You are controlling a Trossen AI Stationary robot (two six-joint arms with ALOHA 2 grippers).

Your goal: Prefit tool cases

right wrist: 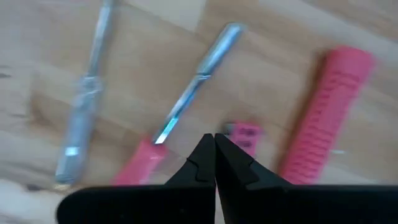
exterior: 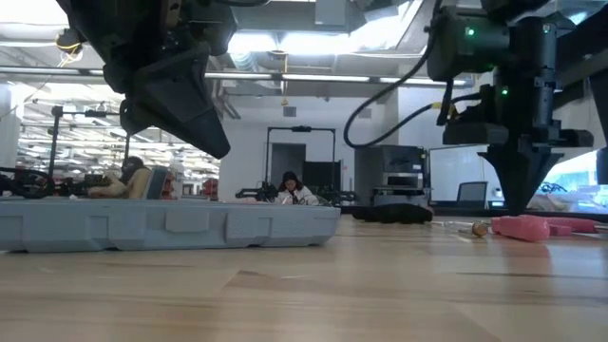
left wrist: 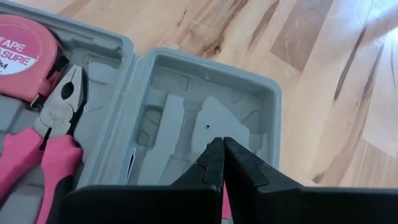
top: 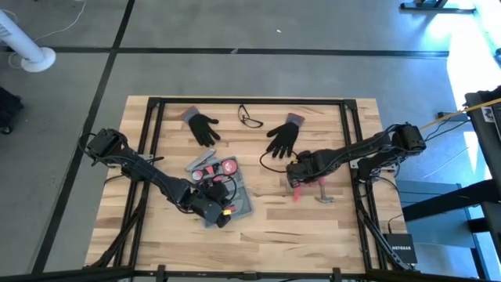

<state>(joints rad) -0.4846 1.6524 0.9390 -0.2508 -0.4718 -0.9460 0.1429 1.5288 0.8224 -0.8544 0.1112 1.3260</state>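
- Tool case [top: 223, 188] lies open, left of bench [top: 266, 227] centre; pliers [left wrist: 53, 134] and tape measure [left wrist: 22, 53] seated, some other recesses empty.
- Left tool [left wrist: 222, 152] pinched shut, empty, over case.
- Right tool [right wrist: 214, 149] shut, empty, above loose pink-handled tools [top: 309, 192] right of case.
- Wooden bench; workshop behind, person seated.

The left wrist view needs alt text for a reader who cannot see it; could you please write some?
The left pincer, shut, hangs over an open grey tool case on a wooden table, above a moulded half with a pink piece in it. In the case's other half lie pink-handled pliers and a pink tape measure.
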